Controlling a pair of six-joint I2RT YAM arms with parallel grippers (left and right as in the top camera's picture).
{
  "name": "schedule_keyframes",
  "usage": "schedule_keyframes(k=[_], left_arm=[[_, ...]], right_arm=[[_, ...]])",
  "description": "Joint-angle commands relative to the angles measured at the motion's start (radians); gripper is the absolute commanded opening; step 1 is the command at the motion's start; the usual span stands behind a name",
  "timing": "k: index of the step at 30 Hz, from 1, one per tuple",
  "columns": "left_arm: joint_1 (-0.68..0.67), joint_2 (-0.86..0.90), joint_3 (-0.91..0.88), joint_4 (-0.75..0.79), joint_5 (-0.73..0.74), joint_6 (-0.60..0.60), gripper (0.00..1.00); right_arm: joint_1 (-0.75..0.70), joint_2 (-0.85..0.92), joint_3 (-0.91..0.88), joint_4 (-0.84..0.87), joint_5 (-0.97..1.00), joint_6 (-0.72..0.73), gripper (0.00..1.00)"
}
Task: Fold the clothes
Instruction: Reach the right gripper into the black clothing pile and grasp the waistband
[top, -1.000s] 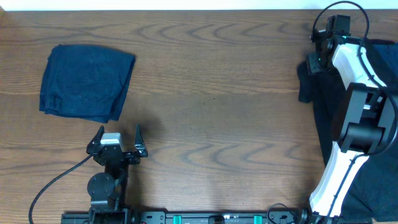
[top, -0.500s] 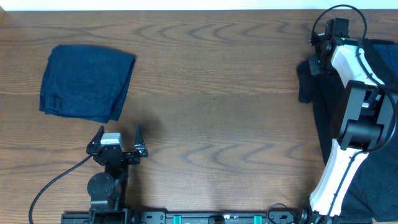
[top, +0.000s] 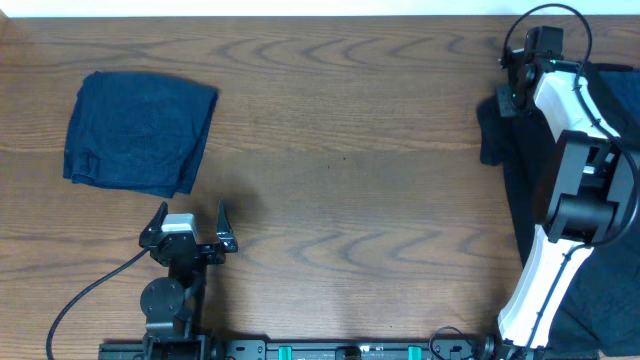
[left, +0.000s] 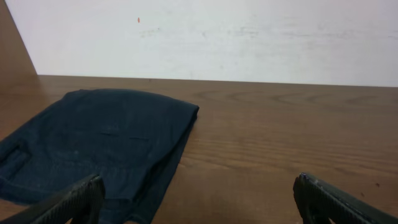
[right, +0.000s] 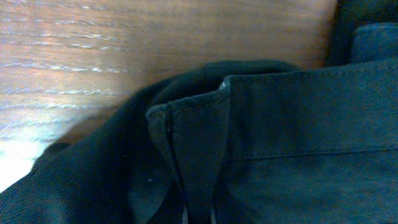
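At the near edge of the bench (top: 350, 180), about 7 o'clock, the left fingers (top: 190, 224) stand spread wide with nothing between them, both tips low in the left wrist view over bare wood. Just beyond, at 10 o'clock, a navy garment (top: 140, 130) lies folded into a flat, roughly square bundle, apart from the fingers.

Along the 3 o'clock edge a black pile (top: 520, 180) lies loose and unfolded, running from the near corner toward the far one, partly hidden under the white right arm (top: 560, 190). At 2 o'clock the right fingers (top: 507, 100) are down at the pile's far end. The right wrist view is filled with black cloth and a stitched hem (right: 249, 81) turned over on itself, wood showing beyond. The fingers are closed, most likely on cloth.

The risk lies at that hem. Several layers sit bunched there, and a pinch could take two layers, or two garments, at once. Pulling toward the bench's middle could then drag the whole heap, or bring one piece out twisted. The pile also sits at the bench edge, so a sideways tug could slide part of it off. A grip on the hem alone could slip, the cloth being thin.
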Motion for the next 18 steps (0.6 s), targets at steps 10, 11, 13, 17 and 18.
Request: schedule_keyframes(k=[10,11,13,17,18], left_arm=[[-0.004,-0.007,-0.015,-0.038,-0.012,0.006,0.98],[-0.004,-0.007,-0.015,-0.038,-0.012,0.006,0.98],[-0.004,-0.007,-0.015,-0.038,-0.011,0.006,0.98],[-0.004,-0.007,-0.015,-0.038,-0.011,0.006,0.98],[-0.004,-0.007,-0.015,-0.038,-0.011,0.006,0.98]], right_arm=[[0.006,-0.179,0.023,-0.041,-0.051,0.013,0.01],[0.008,-0.196,0.023,-0.048,-0.055,0.013,0.01],[0.017,-0.238,0.023,-0.062,-0.08,0.013,0.01],[0.046,-0.313,0.023,-0.088,-0.165,0.015,0.01],[0.057,-0.328,0.023,-0.092,-0.182,0.026,0.01]])
